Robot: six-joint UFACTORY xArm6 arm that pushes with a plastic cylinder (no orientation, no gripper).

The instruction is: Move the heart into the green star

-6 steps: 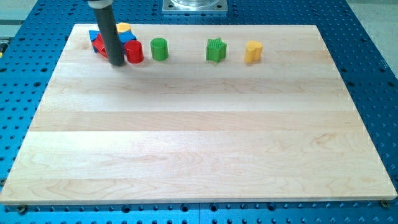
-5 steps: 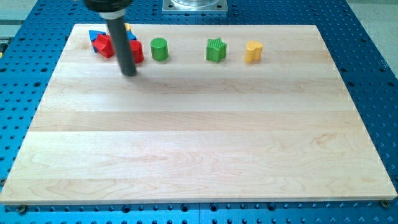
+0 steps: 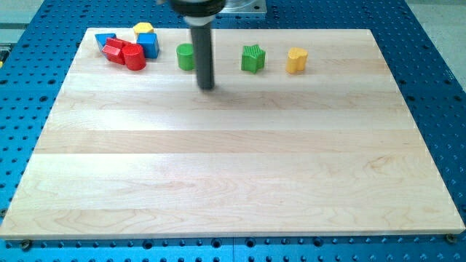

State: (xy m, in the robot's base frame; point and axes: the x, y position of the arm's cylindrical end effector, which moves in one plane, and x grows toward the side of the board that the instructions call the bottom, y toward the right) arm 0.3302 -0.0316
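Camera view: a pale wooden board (image 3: 233,167) lies on a blue perforated table (image 3: 437,87), with a metal mount (image 3: 244,6) visible at the view's top edge. The dark rod descends from the view's top, and my tip (image 3: 207,88) rests on the board just below and to the right of the green cylinder (image 3: 186,57), whose right side the rod partly hides; whether the rod touches that cylinder cannot be told. The arm carries no jaws, so there is nothing to be released or clenched, and the tip grasps nothing. The yellow heart (image 3: 295,60) stands near the view's top, right of centre, apart from every other block and well to the right of the tip. The green star (image 3: 253,58) stands just to the left of the heart, with a clear gap of bare board between the two, and lies between the heart and the rod. At the view's top left corner a cluster of blocks sits close together: a yellow block (image 3: 143,30) at the back, a blue cube (image 3: 148,45) in front of it, a second blue block (image 3: 105,40) at the far left, and two red blocks, one irregular (image 3: 113,51) and one a cylinder (image 3: 135,57), touching or nearly touching one another.
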